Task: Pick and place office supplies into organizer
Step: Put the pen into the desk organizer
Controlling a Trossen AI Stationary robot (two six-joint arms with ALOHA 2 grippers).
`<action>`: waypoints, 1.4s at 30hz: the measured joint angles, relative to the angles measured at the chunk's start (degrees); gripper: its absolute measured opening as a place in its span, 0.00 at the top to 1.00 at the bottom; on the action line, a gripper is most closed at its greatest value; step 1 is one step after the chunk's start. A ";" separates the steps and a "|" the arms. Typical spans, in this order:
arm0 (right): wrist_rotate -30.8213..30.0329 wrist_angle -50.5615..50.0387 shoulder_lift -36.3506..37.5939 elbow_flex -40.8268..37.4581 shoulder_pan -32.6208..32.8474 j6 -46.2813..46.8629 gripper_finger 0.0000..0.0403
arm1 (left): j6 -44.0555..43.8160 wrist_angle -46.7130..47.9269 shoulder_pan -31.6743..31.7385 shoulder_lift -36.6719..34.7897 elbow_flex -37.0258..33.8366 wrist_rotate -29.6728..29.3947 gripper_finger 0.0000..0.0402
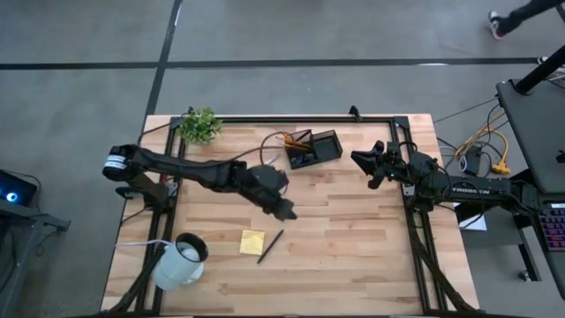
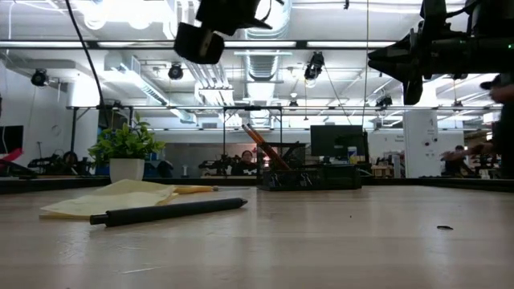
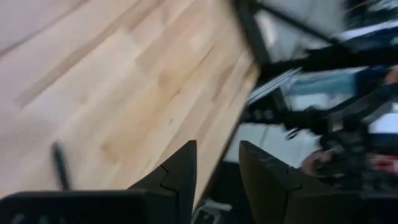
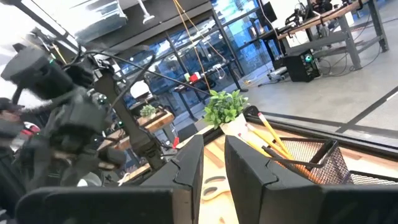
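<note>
The black mesh organizer (image 1: 314,148) stands near the table's far edge with orange pencils (image 1: 296,139) leaning in it; the low view shows the organizer (image 2: 309,174) too. A yellow sticky-note pad (image 1: 252,241) and a dark pen (image 1: 270,246) lie flat near the table's near side. In the low view the pen (image 2: 169,211) lies in front of the pad (image 2: 112,197). My left gripper (image 1: 284,210) hangs above the table's middle, just beyond the pen, open and empty, as its wrist view (image 3: 217,158) shows. My right gripper (image 1: 360,161) waits raised, right of the organizer, slightly open (image 4: 212,149). Scissors lie left of the organizer.
A white mug (image 1: 181,261) lies on its side at the near left corner. A small green plant (image 1: 199,124) sits at the far left. A black frame rail (image 1: 300,118) runs along the far edge. Bare wood lies between the pen and the right arm.
</note>
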State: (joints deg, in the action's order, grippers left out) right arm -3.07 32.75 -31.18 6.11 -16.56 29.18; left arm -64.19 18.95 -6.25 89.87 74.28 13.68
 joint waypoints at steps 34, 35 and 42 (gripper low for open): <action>-0.02 -4.05 -0.55 0.00 0.04 -2.63 0.86 | -2.58 18.85 -5.52 20.23 13.54 8.45 0.51; 0.00 -4.11 -0.54 0.00 0.04 -3.17 0.86 | -2.97 19.60 -5.54 20.34 13.62 7.29 0.51; -0.02 -4.62 -0.52 0.00 0.04 -4.29 0.86 | -2.97 22.79 -5.73 20.38 13.49 -4.29 0.51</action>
State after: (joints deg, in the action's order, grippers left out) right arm -3.09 28.14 -31.70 6.11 -16.51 24.89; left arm -67.16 41.74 -11.99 110.25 87.77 9.38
